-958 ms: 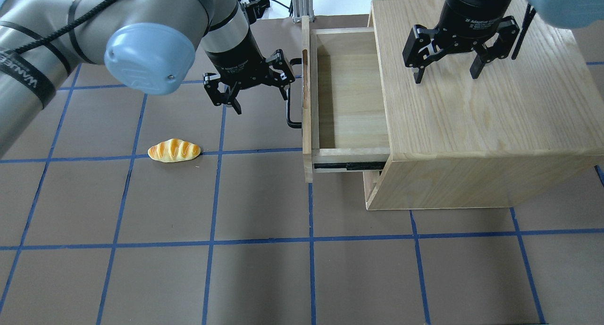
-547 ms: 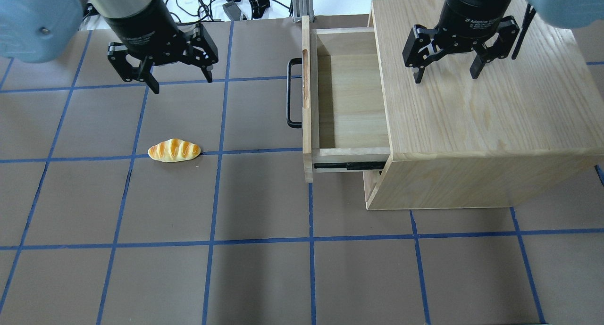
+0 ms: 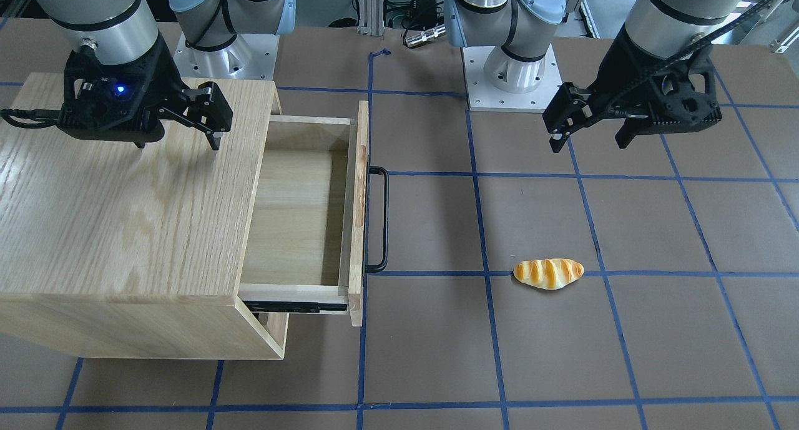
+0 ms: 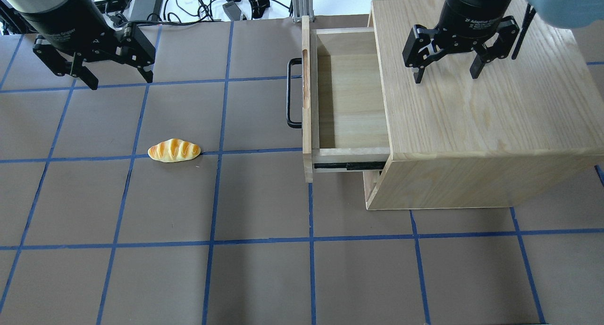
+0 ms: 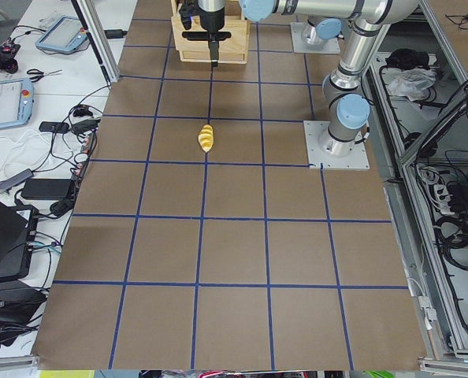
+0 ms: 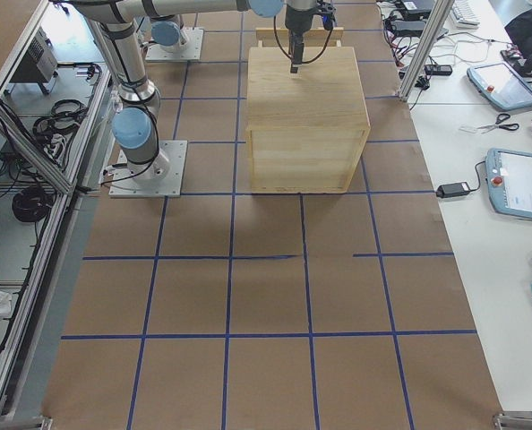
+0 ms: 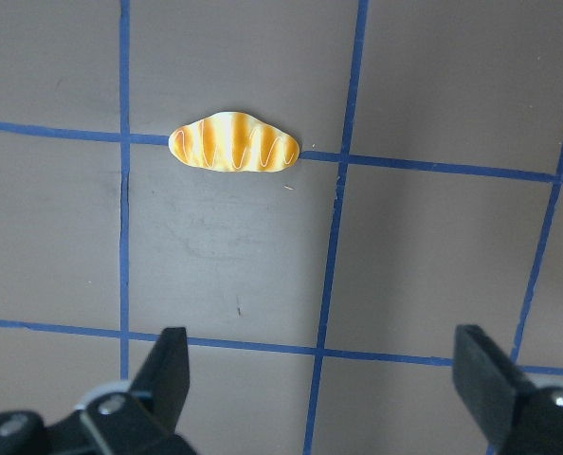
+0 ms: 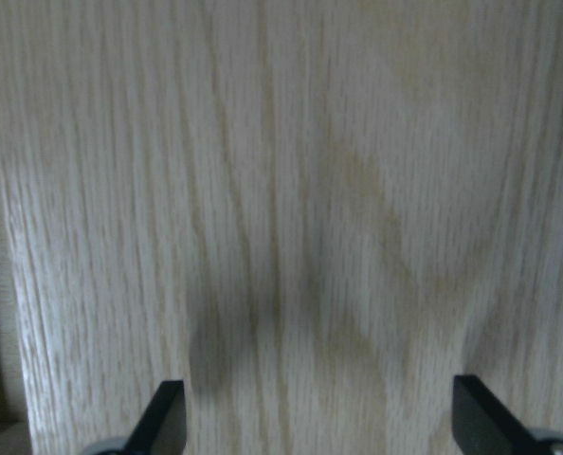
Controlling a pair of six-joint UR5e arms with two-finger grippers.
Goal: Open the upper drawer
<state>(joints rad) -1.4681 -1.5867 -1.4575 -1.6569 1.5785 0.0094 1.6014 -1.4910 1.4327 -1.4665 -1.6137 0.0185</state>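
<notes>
overhead exterior view: the upper drawer (image 4: pixel 351 98) is being shown drawn well out of the oak cabinet (image 4: pixel 472 127), on the cabinet's front side. its bare floor is being exposed, and a black slide rail (image 4: pixel 349 165) is showing under its side wall. the black bar handle (image 4: pixel 289 93) on the front panel, the part farthest from the cabinet, is being touched by nothing.

the left hand (image 4: pixel 121 81) is being held well away from the cabinet, far beyond the handle and above the surface (image 4: pixel 259 278), spread wide and empty. this is being judged as a stand-off clear of the drawer's travel, since the pull looks complete.

the right hand (image 4: pixel 447 77) is being held just over the cabinet's top, likewise spread and gripping nothing. whether its tips are pressing on the wood cannot be told, though the placement suggests the cabinet is being steadied against sliding.

a toy bread roll (image 4: pixel 174 150) is lying on the surface, farther from the cabinet than the handle, and is taking no part. the task is being judged as practically done.
</notes>
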